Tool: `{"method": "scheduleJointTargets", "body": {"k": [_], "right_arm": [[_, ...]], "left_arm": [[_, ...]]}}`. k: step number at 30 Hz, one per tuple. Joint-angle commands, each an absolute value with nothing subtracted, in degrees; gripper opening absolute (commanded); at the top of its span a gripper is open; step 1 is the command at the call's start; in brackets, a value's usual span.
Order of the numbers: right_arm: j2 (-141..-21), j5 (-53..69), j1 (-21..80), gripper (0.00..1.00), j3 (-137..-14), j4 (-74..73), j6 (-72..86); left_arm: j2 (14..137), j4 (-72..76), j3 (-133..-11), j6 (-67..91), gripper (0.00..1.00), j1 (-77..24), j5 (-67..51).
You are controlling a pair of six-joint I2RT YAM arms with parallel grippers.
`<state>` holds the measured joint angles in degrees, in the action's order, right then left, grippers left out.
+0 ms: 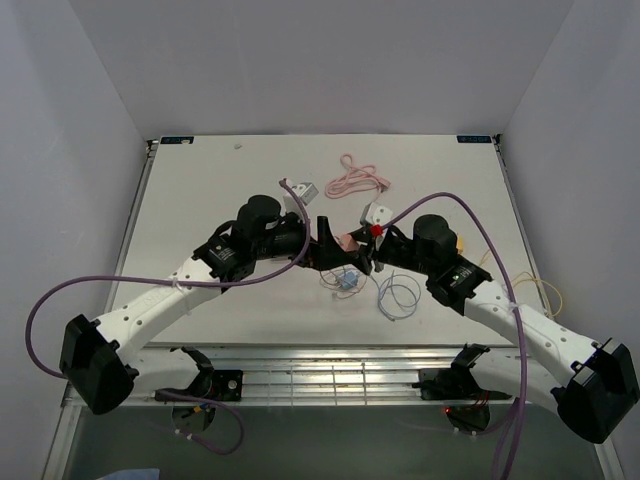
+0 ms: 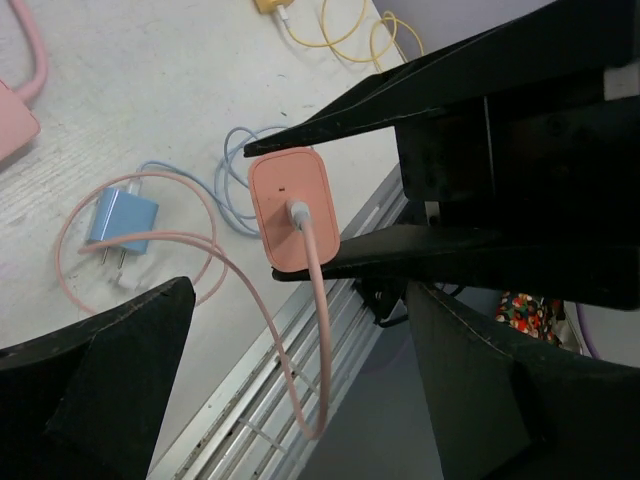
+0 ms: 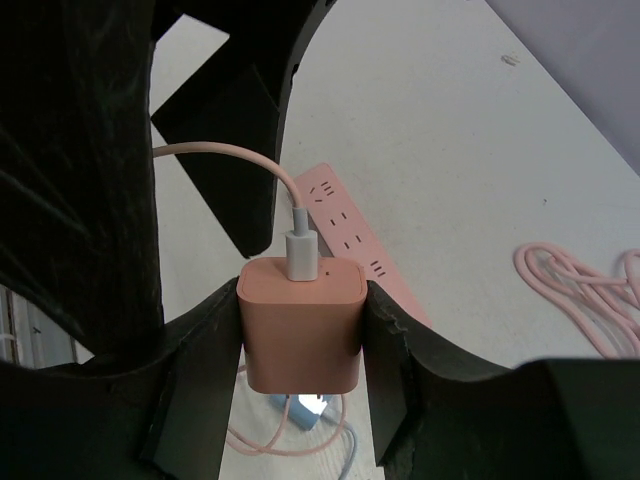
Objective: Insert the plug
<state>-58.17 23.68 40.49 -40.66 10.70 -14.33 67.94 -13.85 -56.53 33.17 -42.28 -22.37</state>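
In the top view, the left arm (image 1: 170, 295) was seen reaching in from 7 o'clock toward the middle of the table (image 1: 220, 190). The left gripper (image 2: 300, 300) was released: in its own wrist view its two fingers were spread wide at the lower corners, with only the hanging pink cable (image 2: 317, 290) passing between them. A small blue adapter (image 2: 120, 220) was seen lying flat on the table at about 6 o'clock of the pink adapter (image 2: 290, 205), ringed by loops of pink and blue cable. The pink adapter itself was held off the table near the centre of the workspace, between the two arms, and was pinched on its two side faces by the right gripper (image 3: 303, 305), which was clenched on it. A white USB plug (image 3: 301, 250) was seated in the adapter's upper face, and its cable was bent away toward 10 o'clock. A pink power strip (image 3: 345, 235) was seen lying flat on the table at 1 o'clock of the adapter in the right wrist view; the adapter was held well above it, not touching it. A coiled pink cable (image 1: 352, 182) was left on the table at 12 o'clock of the grippers. The right arm (image 1: 520, 320) was brought in from 5 o'clock.
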Motion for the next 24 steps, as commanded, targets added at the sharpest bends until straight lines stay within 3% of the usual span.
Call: {"method": "scheduleJointTargets", "body": {"k": [1, 9, 18, 24], "right_arm": [[-58.53, 21.36, 42.62, 0.28, -41.13, 14.94, -15.20], [-58.36, 21.45, 43.94, 0.28, -40.96, 14.94, -16.61], [-56.87, 21.09, 43.95, 0.28, -40.43, 11.52, -19.16], [-57.04, 23.28, 43.95, 0.28, -41.31, 10.81, -19.42]], "left_arm": [[70.04, -11.95, -59.59, 32.43, 0.98, -43.68, -21.98], [71.63, -13.54, -60.73, 34.54, 0.85, -44.38, -13.63], [62.85, -13.54, -58.54, 34.98, 0.89, -44.30, -12.48], [63.63, -13.80, -59.68, 34.72, 0.89, -44.30, -11.78]]}}
